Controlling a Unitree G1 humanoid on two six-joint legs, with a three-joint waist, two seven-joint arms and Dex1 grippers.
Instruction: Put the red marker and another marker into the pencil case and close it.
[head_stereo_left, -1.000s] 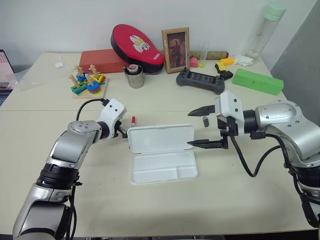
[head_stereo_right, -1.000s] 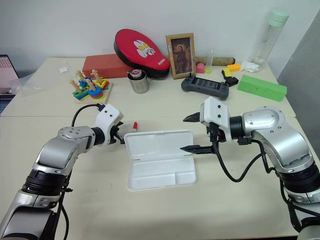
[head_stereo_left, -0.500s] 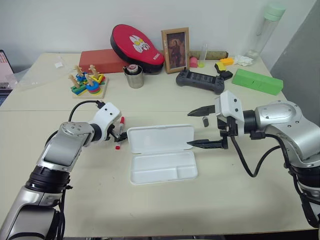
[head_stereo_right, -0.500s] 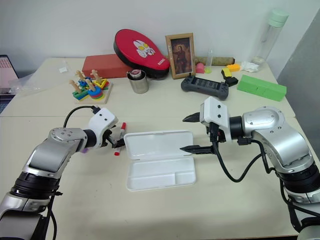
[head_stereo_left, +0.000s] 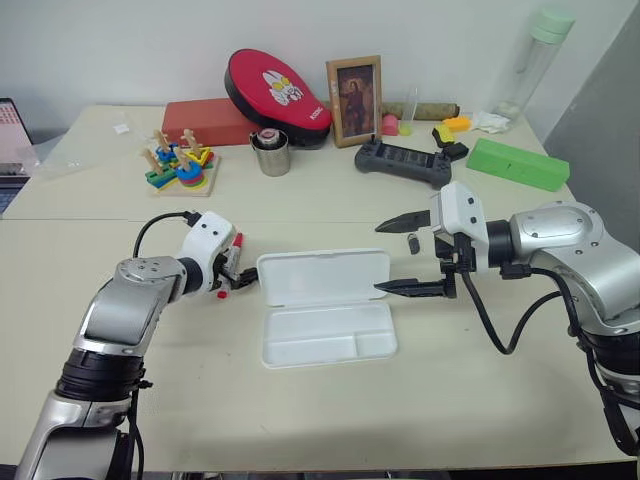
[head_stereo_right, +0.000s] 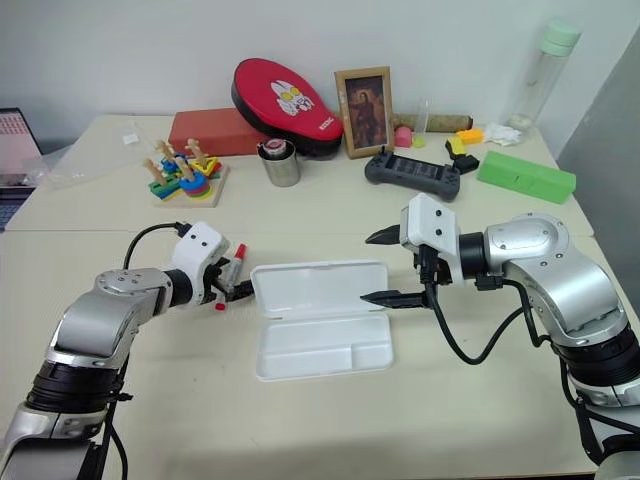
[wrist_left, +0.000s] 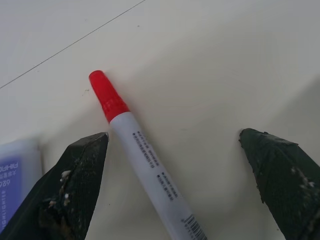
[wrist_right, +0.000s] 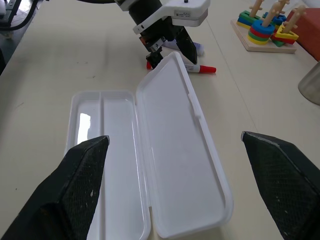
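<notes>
**Left gripper set around the red marker, case open and waiting**

The table (head_stereo_left: 330, 420) is crowded only at its far edge, so I have free room to work near me. The case (head_stereo_left: 325, 305) lies open in the middle, tray toward me and lid away, empty and ready to receive. My right gripper (head_stereo_left: 395, 258) hovers wide open just right of the case, holding nothing; I judge it is parked there for closing the lid. My left gripper (wrist_left: 175, 170) is wide open too, with the red marker (wrist_left: 145, 165) lying on the table between its fingers, not gripped. The highlighter (wrist_left: 12, 172) lies just beside it.
</notes>
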